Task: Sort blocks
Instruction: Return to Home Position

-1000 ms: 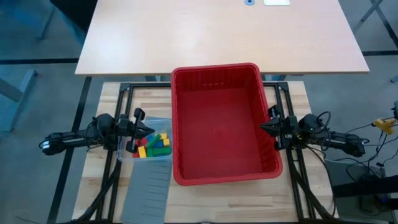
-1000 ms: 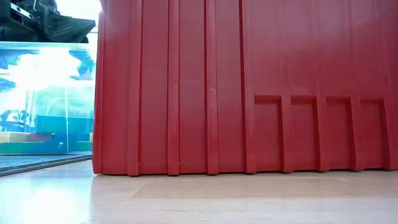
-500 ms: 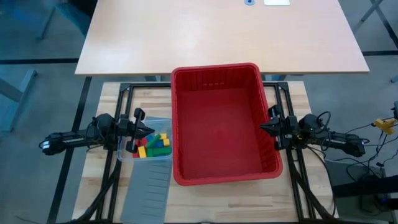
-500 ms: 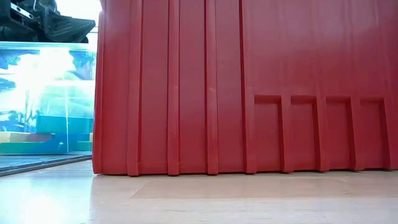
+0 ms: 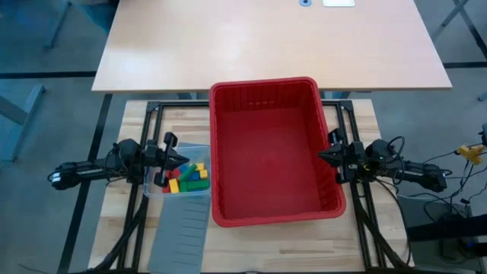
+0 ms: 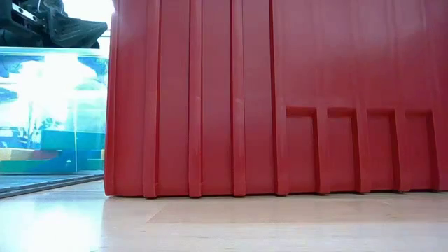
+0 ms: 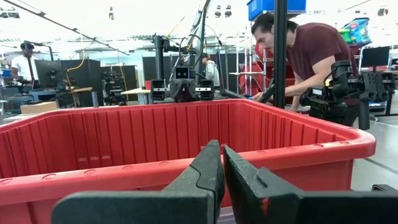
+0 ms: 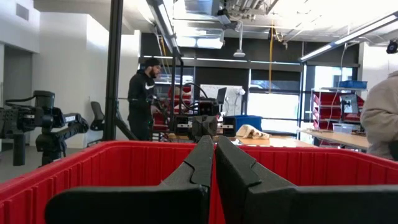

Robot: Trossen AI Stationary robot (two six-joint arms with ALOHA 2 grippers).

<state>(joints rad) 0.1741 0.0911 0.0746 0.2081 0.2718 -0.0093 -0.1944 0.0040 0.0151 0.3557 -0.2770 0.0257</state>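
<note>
Several red, yellow, green and blue blocks [image 5: 187,176] lie in a small clear tub [image 5: 176,180] left of a big red bin [image 5: 272,151]; through the tub wall in the low view the blocks [image 6: 42,159] rest on its floor. My left gripper [image 5: 183,160] hovers shut over the tub, pointing at the bin [image 7: 186,143]. My right gripper [image 5: 321,155] is shut at the bin's right rim, pointing across the bin [image 8: 124,162]. In the wrist views my left gripper [image 7: 221,152] and my right gripper [image 8: 214,146] show their fingers together with nothing between them.
A grey slotted panel [image 5: 179,237] lies on the table in front of the tub. The red bin [image 6: 280,98] fills the table's middle. A large light tabletop [image 5: 266,42] stands beyond it. People [image 7: 305,56] stand in the room behind.
</note>
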